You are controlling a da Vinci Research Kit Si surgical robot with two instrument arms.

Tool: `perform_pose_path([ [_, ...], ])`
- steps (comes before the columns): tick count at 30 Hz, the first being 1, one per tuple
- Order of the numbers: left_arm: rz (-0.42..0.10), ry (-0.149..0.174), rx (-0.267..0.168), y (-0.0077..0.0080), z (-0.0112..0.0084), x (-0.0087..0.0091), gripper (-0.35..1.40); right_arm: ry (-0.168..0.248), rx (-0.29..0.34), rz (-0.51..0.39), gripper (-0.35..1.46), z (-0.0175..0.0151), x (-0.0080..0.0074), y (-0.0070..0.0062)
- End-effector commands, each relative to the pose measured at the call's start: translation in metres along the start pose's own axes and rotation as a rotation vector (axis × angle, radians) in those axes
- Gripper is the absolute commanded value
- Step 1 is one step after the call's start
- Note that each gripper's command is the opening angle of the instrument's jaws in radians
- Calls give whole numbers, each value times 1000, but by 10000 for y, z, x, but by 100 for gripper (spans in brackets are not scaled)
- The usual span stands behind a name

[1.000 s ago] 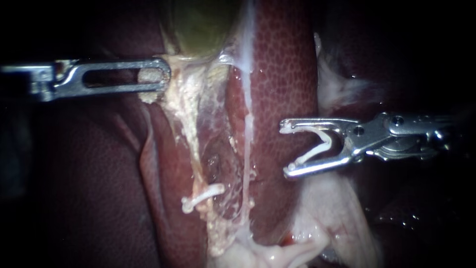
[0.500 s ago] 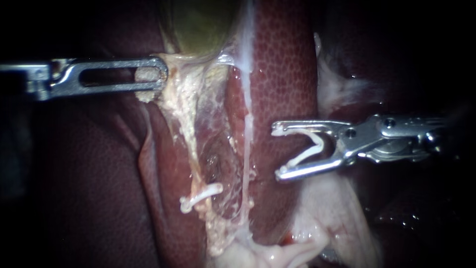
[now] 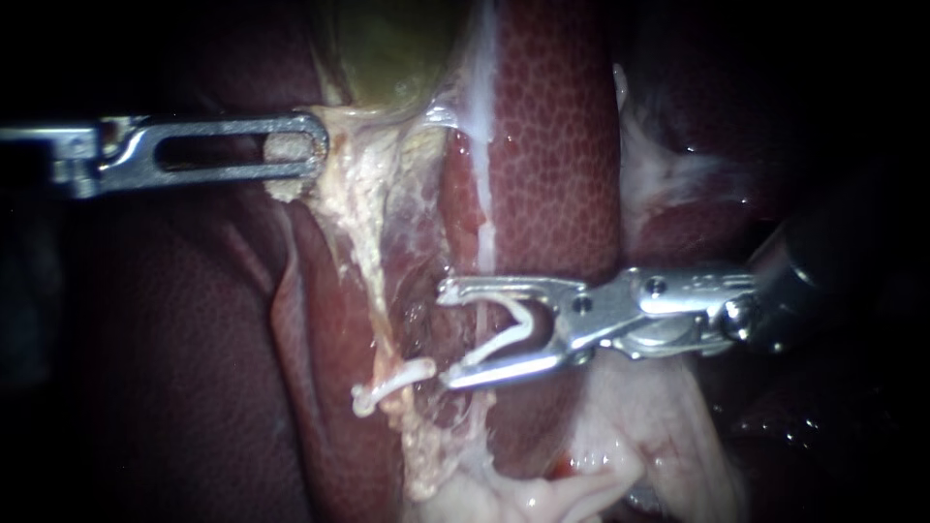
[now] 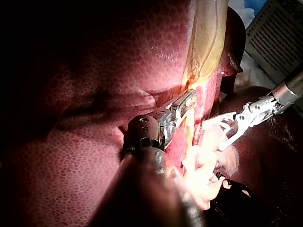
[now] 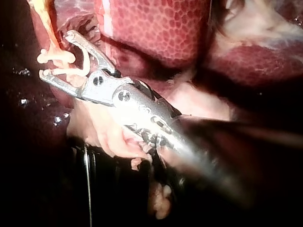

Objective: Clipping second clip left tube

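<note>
Mid-frame, the right instrument [image 3: 444, 334] holds a white clip [image 3: 499, 342] in its spread jaws, tips just right of the creamy left tube [image 3: 363, 242]. Bare tube runs above the placed clip [image 3: 392, 381]. Upper left, the left instrument [image 3: 315, 150] clamps pale tissue [image 3: 284, 148].

Right instrument [image 3: 444, 334] lies right of a clip [image 3: 392, 381] (possibly touching) on the left tube [image 3: 371, 266].

Liver [image 3: 552, 165]: mottled dark-red lobe with a wet sheen, fills most of the endoscope view. Gallbladder [image 3: 387, 48]: greenish, top centre, against the liver. Pale fatty tissue [image 3: 630, 426] bunched lower right. Left wrist view: printed sheet [image 4: 277, 33] and blue cloth [image 4: 255, 4] past the liver's far edge. Black glossy part [image 5: 109, 189] under the pale tissue, can't identify.
</note>
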Motion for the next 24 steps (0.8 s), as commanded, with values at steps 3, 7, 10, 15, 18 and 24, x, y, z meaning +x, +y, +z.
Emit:
perform_pose_path([
  [3,0,0,-1,0,0,0,-35,-6,10,5,60,14,-9,2],
  [7,0,-1,-1,-1,-1,0,-35,-13,15,11,60,27,-17,4],
  [10,-1,-1,-2,-2,-1,0,-35,-17,17,19,60,34,-21,5],
  [15,0,-2,-2,-2,0,1,-35,-17,25,22,60,41,-22,5],
  [18,0,-2,-3,-2,1,2,-35,-17,33,31,60,44,-23,4],
  [24,0,-2,-3,-3,1,2,-35,-19,64,49,60,54,-29,3],
])
